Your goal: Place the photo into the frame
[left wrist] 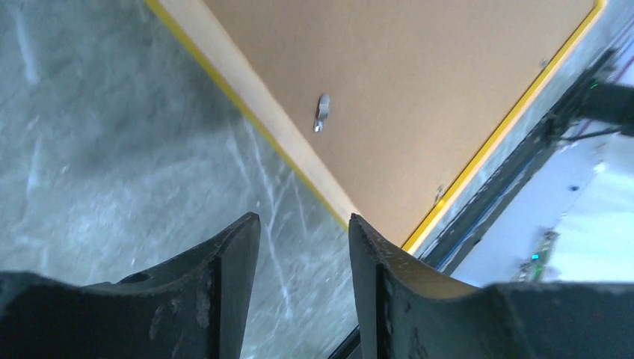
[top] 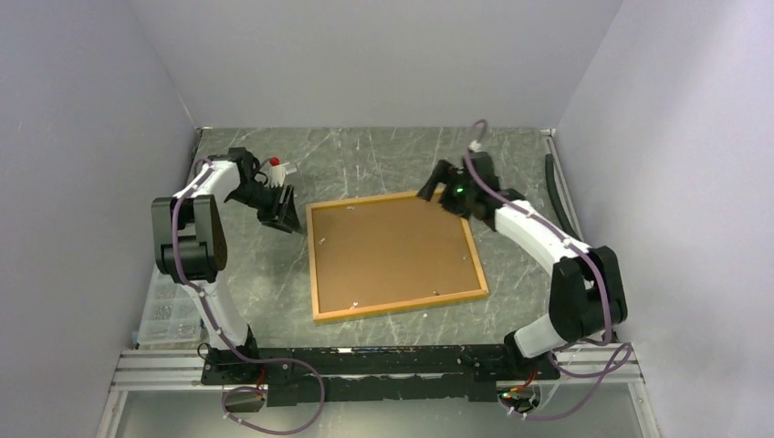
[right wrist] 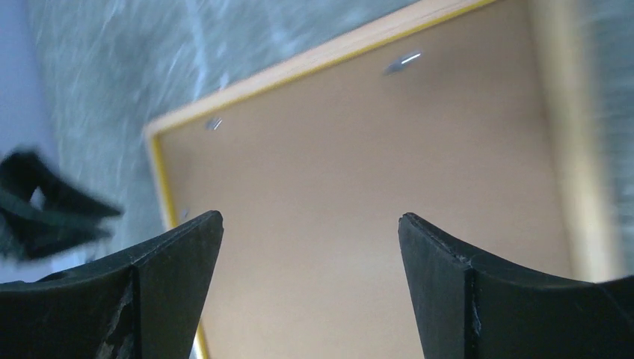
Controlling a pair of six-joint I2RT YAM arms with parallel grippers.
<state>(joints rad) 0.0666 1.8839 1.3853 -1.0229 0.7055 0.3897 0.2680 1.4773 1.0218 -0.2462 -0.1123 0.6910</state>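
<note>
The bench (top: 383,155) carries the frame (top: 402,307) back-up at its middle, and the brown backing board (top: 392,251) fills the opening. I see no photo, so it may lie under that board; I cannot tell. My right gripper (right wrist: 310,217) hangs wide apart above the frame's corner nearest the far right of the bench. My left gripper (left wrist: 303,221), narrowly apart and empty, sits off the far-left corner. If I pry the board past its small metal tabs (left wrist: 322,112), the frame could drag or tip.

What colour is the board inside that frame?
Backing board: plain brown, best in top external view.
</note>
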